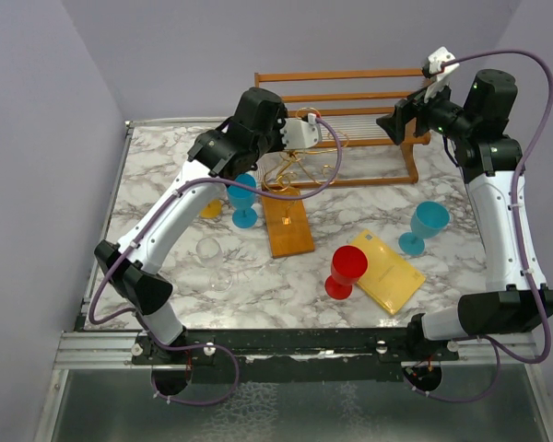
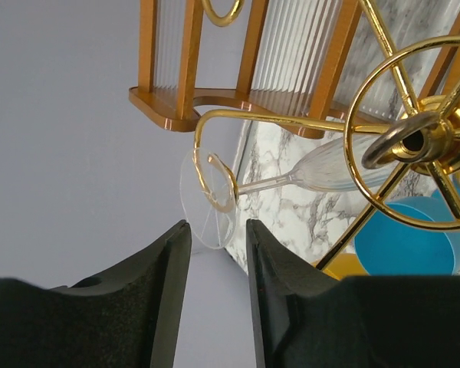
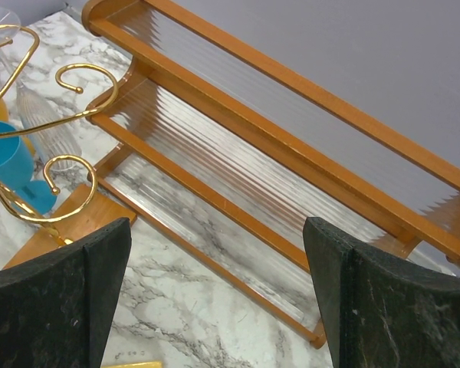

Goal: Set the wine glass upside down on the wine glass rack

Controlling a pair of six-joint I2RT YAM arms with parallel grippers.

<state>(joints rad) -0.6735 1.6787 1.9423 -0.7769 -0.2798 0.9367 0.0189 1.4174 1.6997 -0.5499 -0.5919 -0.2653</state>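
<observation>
**Glass hung on the rack, left jaws parted at its foot**

Your marble table (image 1: 147,175) carries the wooden slatted shelf (image 1: 350,97) along its back edge. That shelf is not the target, only what the right arm faces. Your right gripper (image 3: 215,253) is held high in front of it, jaws wide apart with nothing between them, probably parked there to keep clear of the left arm.

The left arm reaches across to the wine glass rack (image 1: 288,221), whose wooden base lies near the middle of the table. One blue goblet (image 1: 242,198) stands just beside the rack. A red goblet (image 1: 344,270), a yellow pad (image 1: 387,272) and a second clear glass (image 1: 212,256) sit farther off.

In the left wrist view the wine glass (image 2: 322,167) is on the rack. Its stem passes through the curl of a gold scroll arm (image 2: 291,121), with the foot (image 2: 203,207) on the near side and the bowl beyond. The curl catches the foot and so bears the glass. That reads as the upside-down hang you want, though the tilted view leaves the exact angle unsure.

Your left gripper (image 2: 218,238) has its jaws parted by a narrow gap. The foot's rim is just ahead of the tips and nothing is pinched. I judge the placing as good as made. Back off along the stem's line so the tips snag neither foot nor wire.
</observation>
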